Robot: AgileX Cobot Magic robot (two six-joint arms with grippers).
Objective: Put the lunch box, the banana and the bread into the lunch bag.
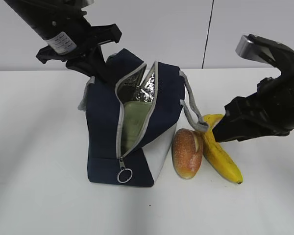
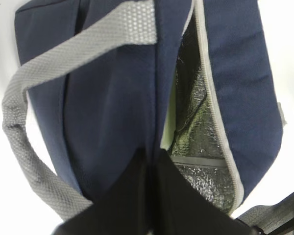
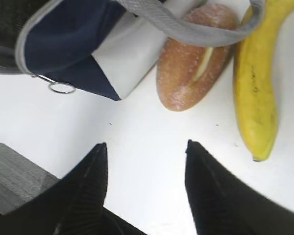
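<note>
Left gripper pinches the lunch bag; only the right wrist view shows right gripper spread.

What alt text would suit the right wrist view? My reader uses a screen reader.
An open gripper hovers empty over a white table, facing a bread roll and a banana lying side by side. A grey strap from the navy lunch bag drapes across both.

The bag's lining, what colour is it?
Shiny crinkled silver lining inside the navy bag, clearest in the left wrist view.
</note>
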